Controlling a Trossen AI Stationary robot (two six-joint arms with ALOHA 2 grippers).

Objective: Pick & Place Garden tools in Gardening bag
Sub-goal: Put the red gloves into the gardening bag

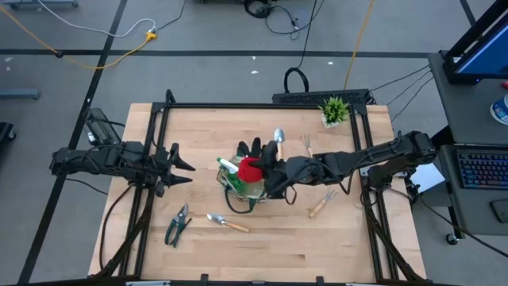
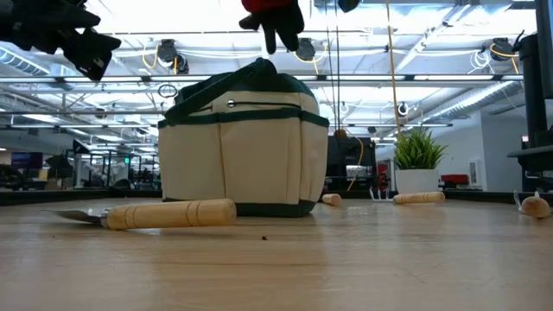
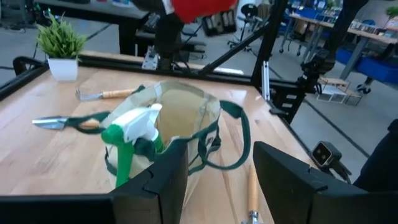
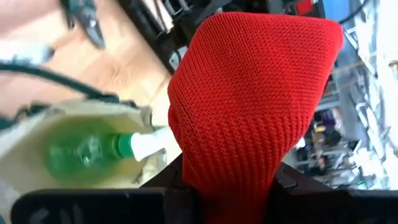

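- High view: bag (image 1: pixel 244 187) sits mid-desk (image 1: pixel 262 246). Right gripper (image 1: pixel 260 170) hangs over its mouth, closed on the red-and-black glove (image 1: pixel 251 163). Left gripper (image 1: pixel 181 168) waits well left of the bag, fingers parted, holding nothing. Counted loose on the desk: two trowels, one (image 1: pixel 279 141) beyond the bag and one (image 1: pixel 226 222) on the near side; two hand forks (image 1: pixel 305 144) (image 1: pixel 323 202); one pair of pruners (image 1: pixel 177 226). One potted plant (image 1: pixel 334 111) at the far right corner.
- Low view: the glove (image 2: pixel 275 19) is plainly in the air, clear above the bag (image 2: pixel 244 147). One trowel (image 2: pixel 147 213) lies in front; plant (image 2: pixel 418 161) behind on the right.
- Left wrist view: shows one green spray bottle (image 3: pixel 127 144) standing in the bag (image 3: pixel 186 106), white head up. Left gripper (image 3: pixel 219 177) empty, fingers apart.
- Right wrist view: red cuff of the glove (image 4: pixel 249 106) pinched between the right gripper's fingers; bottle (image 4: pixel 93 152) inside the bag below; pruners (image 4: pixel 84 18) on the desk beyond.
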